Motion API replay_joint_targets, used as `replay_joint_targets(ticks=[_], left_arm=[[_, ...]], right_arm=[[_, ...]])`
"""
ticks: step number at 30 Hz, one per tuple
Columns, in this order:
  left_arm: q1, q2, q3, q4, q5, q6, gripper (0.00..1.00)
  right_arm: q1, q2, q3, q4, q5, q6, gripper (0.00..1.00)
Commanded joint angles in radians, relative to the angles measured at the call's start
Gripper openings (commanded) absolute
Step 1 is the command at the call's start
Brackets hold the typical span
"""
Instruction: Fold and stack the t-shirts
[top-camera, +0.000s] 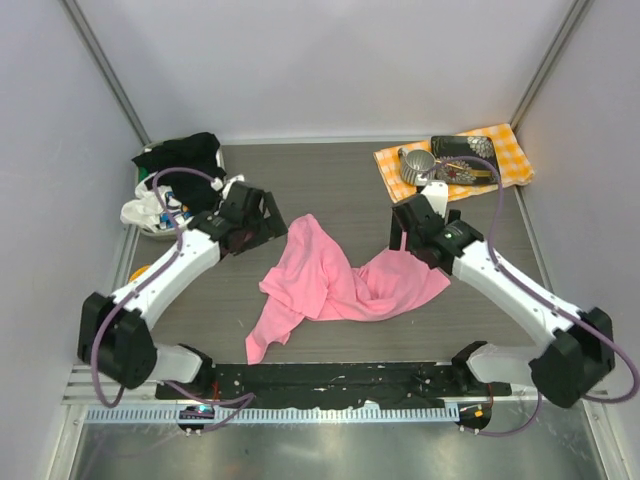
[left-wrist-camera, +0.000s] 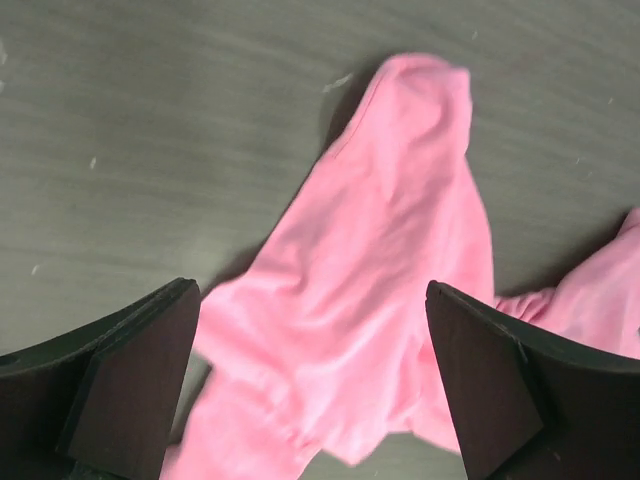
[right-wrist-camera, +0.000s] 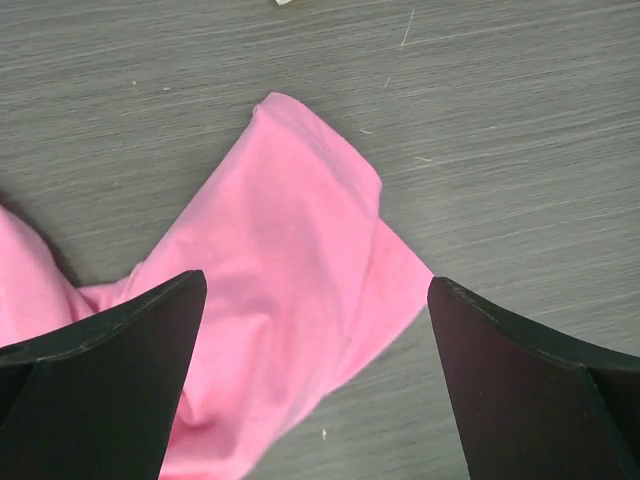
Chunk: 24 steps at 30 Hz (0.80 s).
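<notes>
Pink tee (top-camera: 335, 280) crumpled ctr, blk/wht tees (top-camera: 176, 155) heaped far-left

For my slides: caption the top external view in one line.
Left gripper and right gripper, both open, hover above a crumpled pink t-shirt; other shirts piled far left.

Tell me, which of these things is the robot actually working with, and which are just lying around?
For the job: pink t-shirt; pile of black and white shirts.
Lying about: orange checked cloth; metal cup on it.
</notes>
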Motion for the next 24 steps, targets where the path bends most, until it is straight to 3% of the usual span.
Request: replay_joint_targets(ticks=[1, 8, 13, 24], left_arm=[[-0.021, -0.268, -0.057, 0.082, -0.072, -0.024, 1.00], [-0.113, -0.409, -0.098, -0.064, -0.023, -0.011, 1.00], [-0.211, -0.419, -0.196, -0.113, -0.095, -0.063, 0.98], [-0.208, -0.350, -0.425, 0.022, -0.187, -0.124, 0.66]], right_arm=[[0.012, -0.231, 0.050, 0.061, 0.028, -0.021, 1.00], [0.013, -0.254, 0.094, -0.028, -0.080, -0.047, 1.00], [0.013, -0.255, 0.082, -0.025, -0.106, -0.041, 1.00], [0.013, -0.278, 0.016, -0.002, -0.123, -0.043, 1.00]])
